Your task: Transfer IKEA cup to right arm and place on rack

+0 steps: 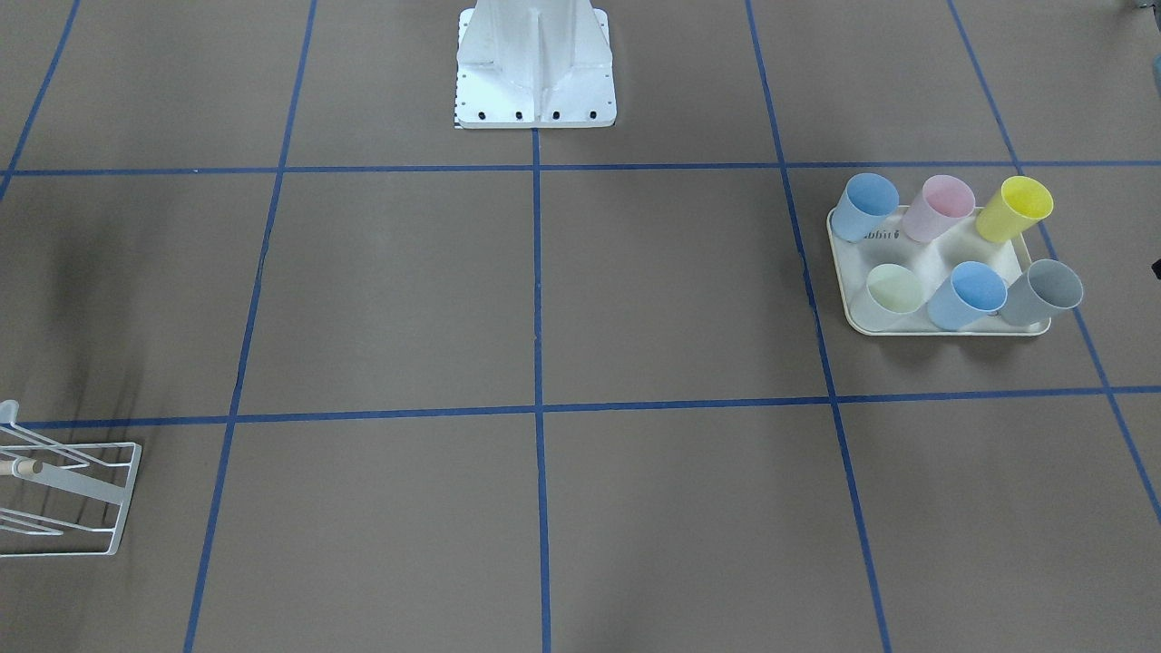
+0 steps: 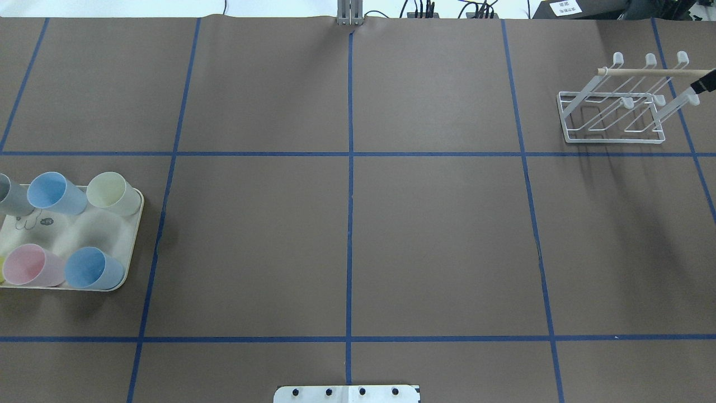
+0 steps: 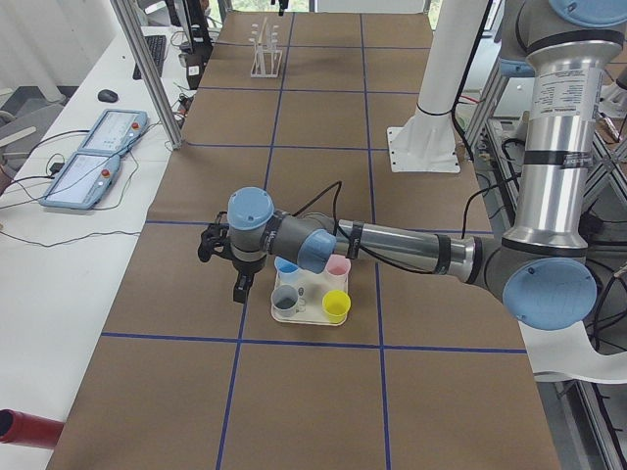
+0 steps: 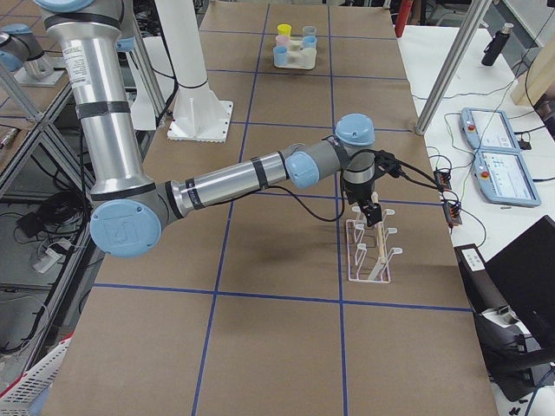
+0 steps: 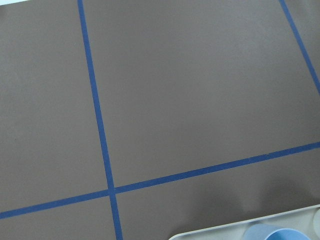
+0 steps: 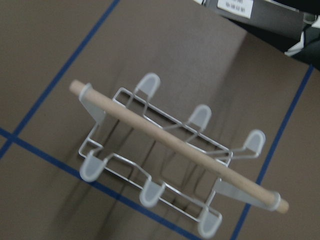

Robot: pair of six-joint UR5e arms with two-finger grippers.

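Several pastel cups, among them a blue one (image 1: 969, 295) and a yellow one (image 1: 1016, 209), stand upright on a cream tray (image 1: 943, 249) on my left side. In the exterior left view my left gripper (image 3: 238, 286) hangs just beside the tray (image 3: 306, 316), holding nothing that I can see; I cannot tell whether it is open. The white wire rack (image 2: 612, 117) with its wooden peg (image 6: 175, 145) stands at the far right. My right gripper (image 4: 371, 211) hovers over the rack (image 4: 368, 251); only a dark tip (image 2: 703, 84) enters the overhead view, so its state is unclear.
Blue tape lines divide the brown table into squares. The white robot base (image 1: 535, 68) stands at the table's middle edge. Pendants (image 3: 93, 157) and cables lie on the side bench beyond the table.
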